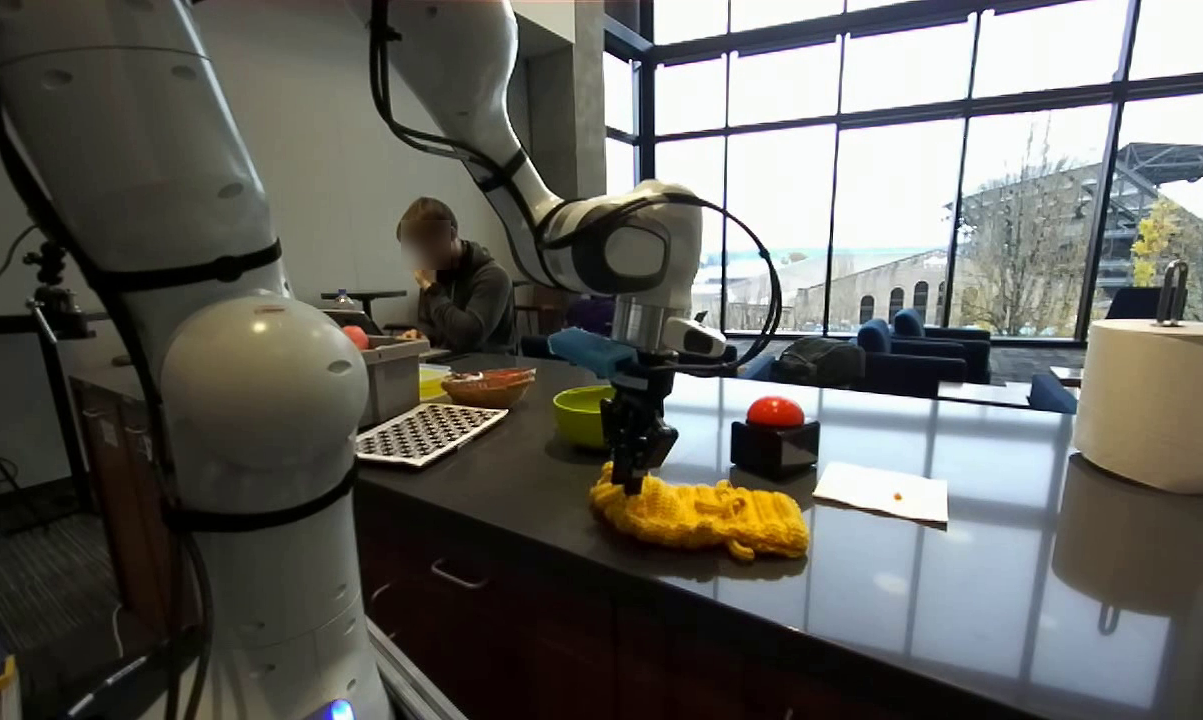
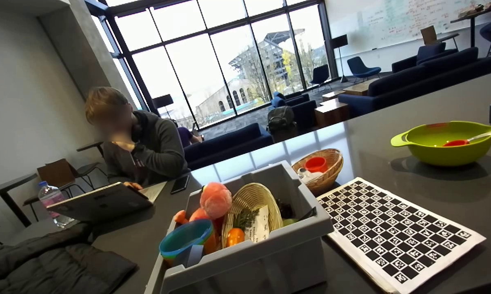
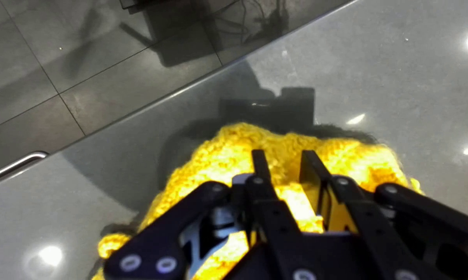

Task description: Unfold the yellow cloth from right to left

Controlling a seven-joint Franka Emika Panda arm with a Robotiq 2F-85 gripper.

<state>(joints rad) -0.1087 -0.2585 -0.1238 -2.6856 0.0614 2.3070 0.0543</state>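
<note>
The yellow cloth (image 1: 706, 515) lies rumpled and folded near the counter's front edge in an exterior view. It also fills the lower middle of the wrist view (image 3: 206, 163), with its lower part hidden behind my gripper. My gripper (image 1: 633, 482) points down at one end of the cloth, with its tips at or on the knit. In the wrist view my gripper (image 3: 284, 153) has its fingers partly apart, with yellow knit showing in the gap. I cannot tell how deep the tips reach into the cloth.
A green bowl (image 1: 579, 415) stands behind the gripper. A red button on a black box (image 1: 776, 445), a white napkin (image 1: 881, 490) and a paper roll (image 1: 1156, 405) are on the counter. A checkered board (image 2: 392, 228) and a grey bin (image 2: 245, 265) stand farther along.
</note>
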